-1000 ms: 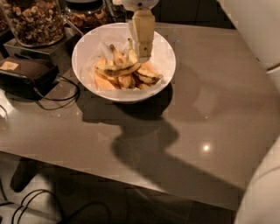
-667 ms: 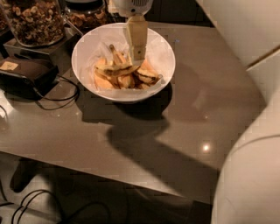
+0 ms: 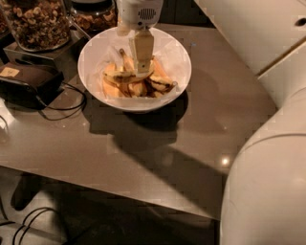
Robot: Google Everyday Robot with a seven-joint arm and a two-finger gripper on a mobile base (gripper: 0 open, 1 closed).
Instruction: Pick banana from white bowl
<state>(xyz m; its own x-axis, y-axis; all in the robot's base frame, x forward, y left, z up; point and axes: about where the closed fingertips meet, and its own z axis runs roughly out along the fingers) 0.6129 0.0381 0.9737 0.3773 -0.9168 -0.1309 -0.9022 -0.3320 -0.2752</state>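
The gripper (image 3: pixel 142 70) hangs straight down into the white bowl (image 3: pixel 93 59) from its pale wrist housing (image 3: pixel 139 12) at the top of my view; its tip sits low in the middle of the bowl, right at the top of the pile of bananas (image 3: pixel 143 86); from here I cannot tell how far open it is, nor whether it has hold of anything; whether the tip touches the fruit or stops just above it I cannot tell either.

The bananas lie in a heap on the bowl's floor, yellow with dark patches; one curved piece (image 3: pixel 125 58) leans up the far wall just left of the gripper, and another (image 3: pixel 117 76) lies across the pile under its tip; all of them are inside the bowl.

The bowl stands on the grey-brown table (image 3: pixel 201 129), toward its far left part; it throws a dark shadow onto the table on the near side.

To the left of the bowl a black device (image 3: pixel 26 82) rests on the table, with a dark cable (image 3: pixel 71 106) looping out toward the bowl's base; behind it stands a glass jar of nuts (image 3: pixel 37 21), and a second jar (image 3: pixel 93 14) sits just behind the bowl's far rim.

The robot's white body (image 3: pixel 267 191) fills the lower right, and a white arm section (image 3: pixel 253 28) crosses the upper right.
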